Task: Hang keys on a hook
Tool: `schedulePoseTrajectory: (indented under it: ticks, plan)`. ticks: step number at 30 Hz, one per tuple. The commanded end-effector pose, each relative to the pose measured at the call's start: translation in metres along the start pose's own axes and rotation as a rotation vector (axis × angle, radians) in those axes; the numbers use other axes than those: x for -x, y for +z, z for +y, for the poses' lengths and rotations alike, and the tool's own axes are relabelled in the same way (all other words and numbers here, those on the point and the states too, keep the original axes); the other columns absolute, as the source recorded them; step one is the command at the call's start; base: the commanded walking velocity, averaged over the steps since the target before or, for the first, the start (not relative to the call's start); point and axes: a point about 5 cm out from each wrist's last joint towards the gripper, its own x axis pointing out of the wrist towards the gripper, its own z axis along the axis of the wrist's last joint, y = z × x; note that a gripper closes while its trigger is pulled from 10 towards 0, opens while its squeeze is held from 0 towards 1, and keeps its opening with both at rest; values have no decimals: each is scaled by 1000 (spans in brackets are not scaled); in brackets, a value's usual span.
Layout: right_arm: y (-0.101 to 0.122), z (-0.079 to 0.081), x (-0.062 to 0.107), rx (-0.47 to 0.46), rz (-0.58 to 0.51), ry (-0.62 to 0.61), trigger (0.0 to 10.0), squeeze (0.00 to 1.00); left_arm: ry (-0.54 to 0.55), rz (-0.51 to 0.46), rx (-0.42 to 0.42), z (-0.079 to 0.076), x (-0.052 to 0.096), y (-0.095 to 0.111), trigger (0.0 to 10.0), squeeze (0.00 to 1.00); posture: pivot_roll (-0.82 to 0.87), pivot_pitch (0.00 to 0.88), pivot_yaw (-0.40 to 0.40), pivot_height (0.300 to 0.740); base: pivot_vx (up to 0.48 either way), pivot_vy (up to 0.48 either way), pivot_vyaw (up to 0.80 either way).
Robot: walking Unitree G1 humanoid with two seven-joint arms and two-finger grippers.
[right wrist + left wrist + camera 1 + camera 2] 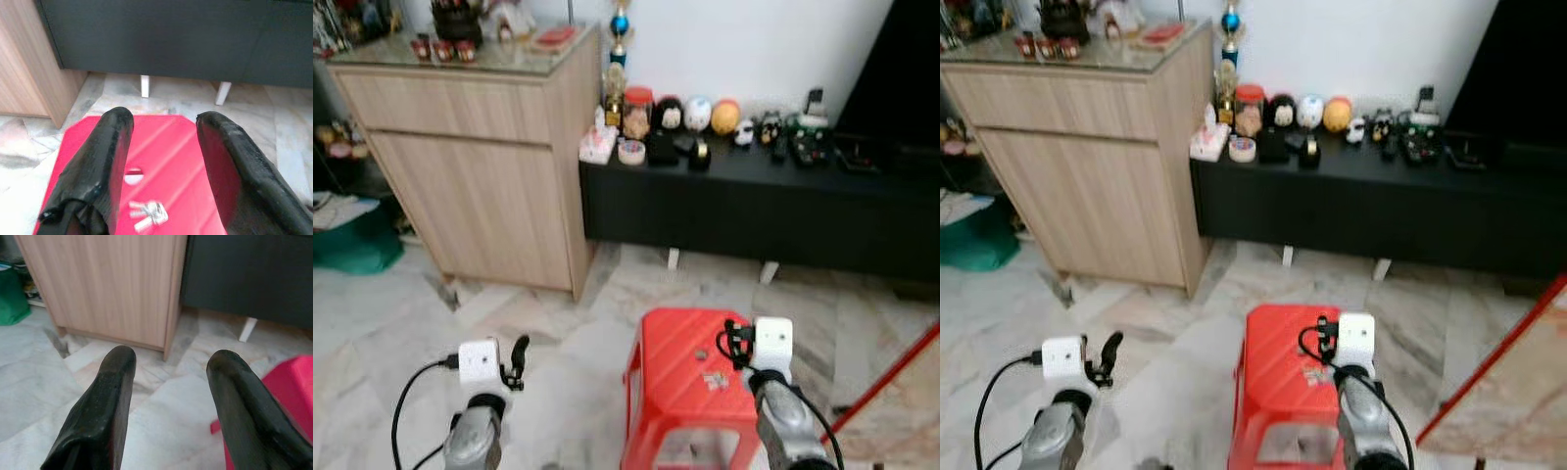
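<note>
A small bunch of silver keys [714, 378] lies on the top of a red plastic stool [677, 364] in front of me. In the right wrist view the keys [148, 214] rest between and below the two black fingers [95, 171], near the stool's round centre hole [132, 176]. My right gripper [736, 345] hovers open over the stool's right side, just above the keys. My left gripper [518, 358] is held open over the marble floor, left of the stool.
A wooden cabinet [480, 157] stands at the back left, with a low black console [754, 201] carrying several figurines and jars to its right. A green bag [352, 240] sits at far left. A red-edged board [886, 377] slants at the right edge.
</note>
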Motion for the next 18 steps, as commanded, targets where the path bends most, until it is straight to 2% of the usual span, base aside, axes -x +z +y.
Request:
schedulePoseTrajectory:
  ticks: [1,18]
  plan:
    - [3,-3,-2,-12,-11,-11,10000,0,-3,27,-2,0,0,-4,10000,0,-5,7,-33,650,0,0,0]
    - [-3,-1,-1,11,47,2,10000,0,-1,26,-12,1,0,-3,10000,0,-5,10,-33,650,0,0,0]
